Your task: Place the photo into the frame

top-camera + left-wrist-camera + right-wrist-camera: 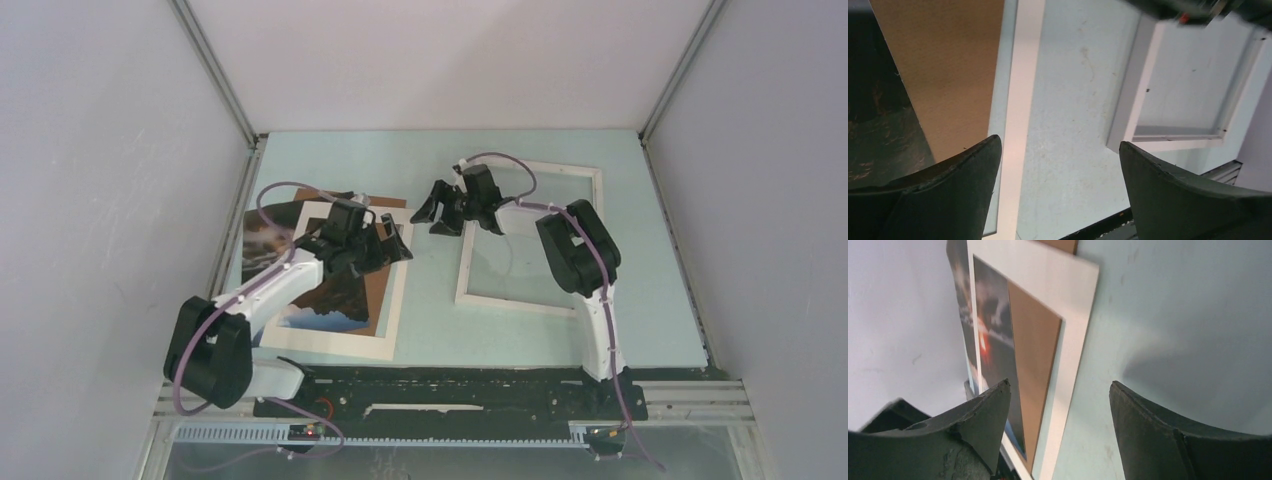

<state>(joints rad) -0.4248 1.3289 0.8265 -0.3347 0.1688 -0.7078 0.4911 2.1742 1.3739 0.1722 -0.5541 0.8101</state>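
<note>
left fingers [948, 192] apart, empty | photo [312, 316] left of frame [515, 303]

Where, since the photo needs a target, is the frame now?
Top view: the frame lies flat on the right half of the table, the right gripper at its far-left corner, apart from the photo on the left.

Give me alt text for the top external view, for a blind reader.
Seen from above, two robot arms reach over a pale table: the left gripper, open, is over the photo and a brown board at left, while the right gripper, open, is by the far left corner of the empty white frame at right.
</note>
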